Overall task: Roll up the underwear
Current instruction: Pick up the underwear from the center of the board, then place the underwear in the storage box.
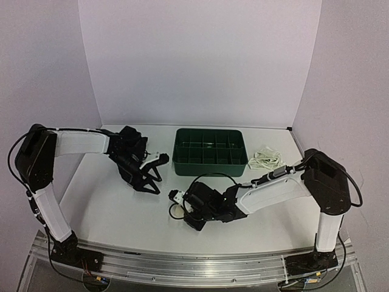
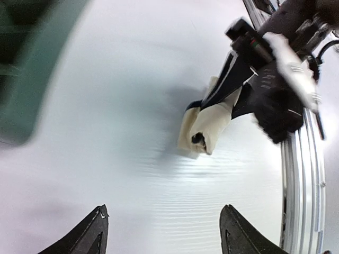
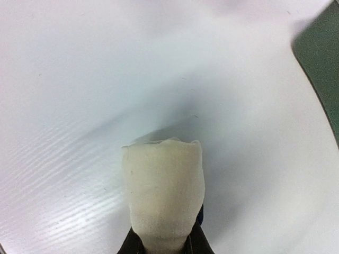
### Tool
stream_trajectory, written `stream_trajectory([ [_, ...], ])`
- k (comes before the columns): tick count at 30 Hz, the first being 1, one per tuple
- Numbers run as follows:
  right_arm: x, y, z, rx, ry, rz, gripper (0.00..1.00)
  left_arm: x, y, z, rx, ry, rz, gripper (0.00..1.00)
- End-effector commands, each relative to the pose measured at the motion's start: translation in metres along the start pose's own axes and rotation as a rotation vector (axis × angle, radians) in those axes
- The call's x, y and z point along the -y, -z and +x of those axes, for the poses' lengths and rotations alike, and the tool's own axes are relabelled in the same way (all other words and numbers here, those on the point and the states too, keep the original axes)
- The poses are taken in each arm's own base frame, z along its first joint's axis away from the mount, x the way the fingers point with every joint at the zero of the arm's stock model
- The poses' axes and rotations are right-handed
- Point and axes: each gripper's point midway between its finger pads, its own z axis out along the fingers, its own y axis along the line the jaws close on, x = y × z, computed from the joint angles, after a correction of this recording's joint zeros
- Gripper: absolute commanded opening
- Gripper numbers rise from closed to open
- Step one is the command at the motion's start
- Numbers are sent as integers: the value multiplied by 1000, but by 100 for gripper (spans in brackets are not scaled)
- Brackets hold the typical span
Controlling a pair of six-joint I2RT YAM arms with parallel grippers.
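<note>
A rolled cream underwear (image 3: 164,196) with a black edge lies on the white table, and my right gripper (image 3: 165,246) is shut on one end of it. From above, the roll (image 1: 175,196) shows as a small pale bundle at the tip of the right gripper (image 1: 183,199), in front of the tray. The left wrist view shows its open end (image 2: 204,124) facing the camera. My left gripper (image 2: 165,228) stands open and empty, a short way back from the roll; from above it (image 1: 158,169) is up and to the left. A crumpled white underwear (image 1: 267,158) lies right of the tray.
A green divided tray (image 1: 209,163) stands at the middle back of the table; its corner (image 3: 323,69) shows at the right wrist view's upper right. The metal rail (image 1: 194,261) runs along the near edge. White walls close in the back and sides.
</note>
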Motion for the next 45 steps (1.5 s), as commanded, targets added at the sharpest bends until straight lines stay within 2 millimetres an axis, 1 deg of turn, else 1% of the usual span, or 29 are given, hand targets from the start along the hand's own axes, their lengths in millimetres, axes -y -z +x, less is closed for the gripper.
stream_trajectory([
  [1, 54, 51, -34, 68, -245, 88, 0, 6, 62, -75, 161, -84, -153, 75],
  [3, 76, 68, -51, 112, -296, 123, 0, 3, 73, -89, 205, -72, -205, 76],
  [5, 104, 86, -63, 147, -361, 160, 0, -1, 79, -95, 232, -18, -242, 76],
  [8, 148, 106, -72, 177, -433, 234, 0, -6, 80, -91, 240, 66, -275, 76],
  [11, 190, 119, -74, 168, -457, 332, 0, -8, 79, -85, 245, 103, -293, 76],
  [13, 221, 119, -67, 134, -465, 405, 0, -7, 78, -82, 252, 115, -303, 77],
  [17, 272, 108, -51, 62, -493, 521, 0, -4, 78, -77, 257, 127, -312, 77],
  [20, 305, 103, -40, 0, -473, 635, 0, -3, 78, -74, 254, 125, -321, 77],
  [23, 327, 96, -32, -52, -471, 715, 0, 0, 78, -70, 249, 119, -325, 77],
  [25, 334, 89, -25, -92, -465, 745, 0, 1, 78, -67, 246, 123, -327, 77],
  [27, 335, 77, -18, -130, -461, 750, 0, 2, 77, -65, 244, 126, -327, 77],
  [32, 336, 64, -2, -190, -460, 781, 0, 4, 77, -62, 240, 125, -332, 77],
  [39, 319, 35, 12, -216, -545, 680, 0, 4, 75, -61, 243, 123, -326, 77],
  [43, 307, 14, 13, -223, -589, 591, 0, 3, 75, -62, 244, 117, -328, 77],
  [45, 304, 7, 15, -223, -622, 564, 0, 3, 76, -62, 243, 115, -331, 77],
])
